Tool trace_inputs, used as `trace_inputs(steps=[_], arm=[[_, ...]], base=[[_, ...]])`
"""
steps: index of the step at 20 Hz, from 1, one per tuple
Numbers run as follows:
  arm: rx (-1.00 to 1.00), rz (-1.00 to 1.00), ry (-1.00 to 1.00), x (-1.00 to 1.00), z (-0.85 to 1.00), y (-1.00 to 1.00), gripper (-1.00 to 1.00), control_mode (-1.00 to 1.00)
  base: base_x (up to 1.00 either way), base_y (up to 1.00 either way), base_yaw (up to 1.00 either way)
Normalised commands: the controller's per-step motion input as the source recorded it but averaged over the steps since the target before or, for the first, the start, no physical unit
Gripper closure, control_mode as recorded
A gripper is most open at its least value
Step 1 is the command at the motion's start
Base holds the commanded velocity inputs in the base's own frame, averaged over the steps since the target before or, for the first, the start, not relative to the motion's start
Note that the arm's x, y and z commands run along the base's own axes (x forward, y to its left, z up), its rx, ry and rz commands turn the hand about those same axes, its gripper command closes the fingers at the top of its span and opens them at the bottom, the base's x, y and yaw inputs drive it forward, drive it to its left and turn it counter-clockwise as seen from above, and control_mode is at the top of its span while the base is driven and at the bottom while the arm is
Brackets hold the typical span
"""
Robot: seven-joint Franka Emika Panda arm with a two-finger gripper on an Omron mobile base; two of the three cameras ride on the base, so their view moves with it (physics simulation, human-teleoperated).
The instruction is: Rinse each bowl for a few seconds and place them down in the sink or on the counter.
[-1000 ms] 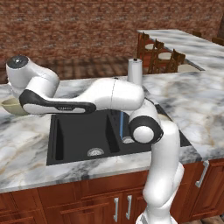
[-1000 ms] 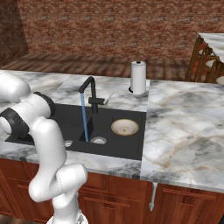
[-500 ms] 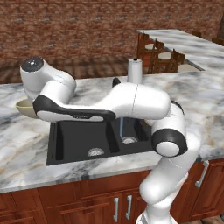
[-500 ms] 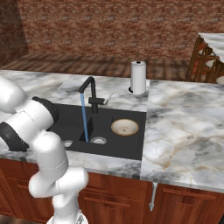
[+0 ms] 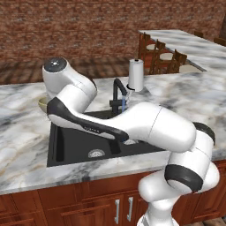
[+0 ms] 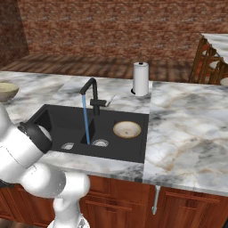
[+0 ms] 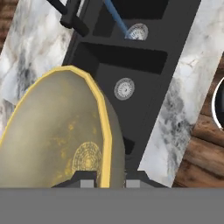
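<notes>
Our pincer (image 7: pixel 103 177) is clamping the olive-tan bowl (image 7: pixel 61 131) by its rim, at the sink's (image 6: pixel 133 151) left edge. We are judging this the carry toward rinsing; next, rightward, the running water (image 6: pixel 85 120). The bowl is tilting, rim-line running roughly along the fingers. The cream-rimmed bowl (image 6: pixel 127 129) is lying on the sink's right drainboard.

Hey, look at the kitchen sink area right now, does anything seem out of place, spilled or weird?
Nothing looks spilled or broken. The faucet is running a thin stream into the sink with no bowl under it. The cream-rimmed bowl sits on the sink's drainboard. The tool grips the olive bowl by its rim, tilted on edge, beside the sink.
</notes>
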Motion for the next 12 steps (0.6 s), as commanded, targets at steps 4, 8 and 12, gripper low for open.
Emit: trace_inputs(steps=[4, 8, 12], arm=[[0.05, -0.24, 0.0, -0.26, -0.04, -0.61, 1.0, -1.0], [0.03, -0.26, 0.0, -0.26, -0.11, -0.57, 1.0, -1.0], [0.01, -0.27, 0.02, -0.18, -0.12, -0.52, 1.0, -1.0]], base=[[0.0, 0.0, 0.0], [0.0, 0.0, 0.0], [0.0, 0.0, 0.0]])
